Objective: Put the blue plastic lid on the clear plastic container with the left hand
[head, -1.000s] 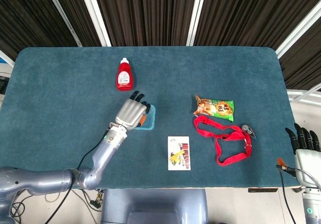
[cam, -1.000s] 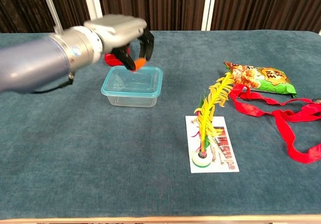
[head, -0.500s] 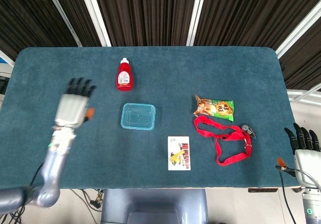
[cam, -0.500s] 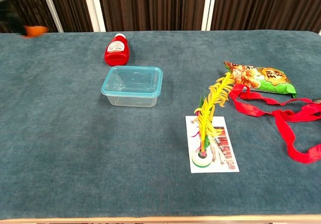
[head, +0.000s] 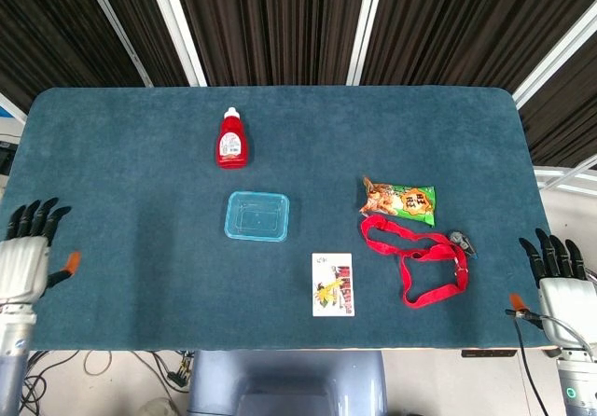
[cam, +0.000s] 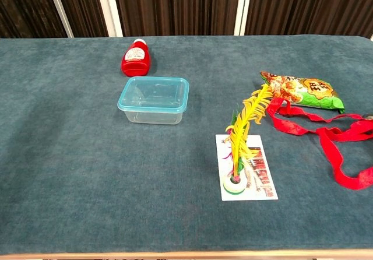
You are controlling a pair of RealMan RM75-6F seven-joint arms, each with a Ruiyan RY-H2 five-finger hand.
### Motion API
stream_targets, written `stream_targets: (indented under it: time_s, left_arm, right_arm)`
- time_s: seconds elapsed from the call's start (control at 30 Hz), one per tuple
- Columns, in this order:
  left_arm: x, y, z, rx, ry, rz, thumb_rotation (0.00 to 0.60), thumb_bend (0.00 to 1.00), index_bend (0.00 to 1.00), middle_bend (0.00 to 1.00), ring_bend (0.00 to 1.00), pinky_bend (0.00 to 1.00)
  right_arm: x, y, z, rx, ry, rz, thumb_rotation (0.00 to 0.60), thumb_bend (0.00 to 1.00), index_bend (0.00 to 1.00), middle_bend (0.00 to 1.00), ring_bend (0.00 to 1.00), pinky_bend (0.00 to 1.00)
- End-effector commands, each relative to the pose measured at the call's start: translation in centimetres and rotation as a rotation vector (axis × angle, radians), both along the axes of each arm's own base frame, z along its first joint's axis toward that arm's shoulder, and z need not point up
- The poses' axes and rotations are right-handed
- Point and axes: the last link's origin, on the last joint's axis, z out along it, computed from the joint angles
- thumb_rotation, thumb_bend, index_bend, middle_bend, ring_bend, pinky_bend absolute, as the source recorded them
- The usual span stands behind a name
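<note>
Since a second ago my left hand [head: 22, 265] pulls back to the surface [head: 121, 155] edge, fingers straight, holding nothing. Blue lid [cam: 154, 94] sits on the container [cam: 152, 111] at centre; task looks done.

Head overhead; chest low, near; shared table [head: 140, 155].

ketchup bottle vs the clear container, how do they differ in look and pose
The ketchup bottle is red and opaque, lying on its side; the clear container is see-through with a blue lid, standing upright. The bottle is rounded, the container rectangular. The bottle lies farther back. Both rest on the table, apart.
</note>
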Motion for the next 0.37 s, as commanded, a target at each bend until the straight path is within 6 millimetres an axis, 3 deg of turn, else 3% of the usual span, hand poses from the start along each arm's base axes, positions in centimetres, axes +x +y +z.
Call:
stream_targets:
  time_s: [0.03, 0.37]
  left_arm:
    - [-0.9, -1.6, 0.1, 0.027, -0.011, -0.009, 0.600, 0.31, 0.16, 0.06, 0.00, 0.03]
    - [-1.8, -2.6, -0.5, -0.009, -0.030, 0.034, 0.600, 0.31, 0.16, 0.06, 0.00, 0.03]
  right_arm:
    - [0.1, 0.0, -0.1, 0.004, 0.003, 0.005, 0.600, 0.27, 0.14, 0.00, 0.03, 0.00]
    - [0.1, -0.2, -0.2, 0.013, 0.011, 0.012, 0.600, 0.27, 0.14, 0.00, 0.03, 0.00]
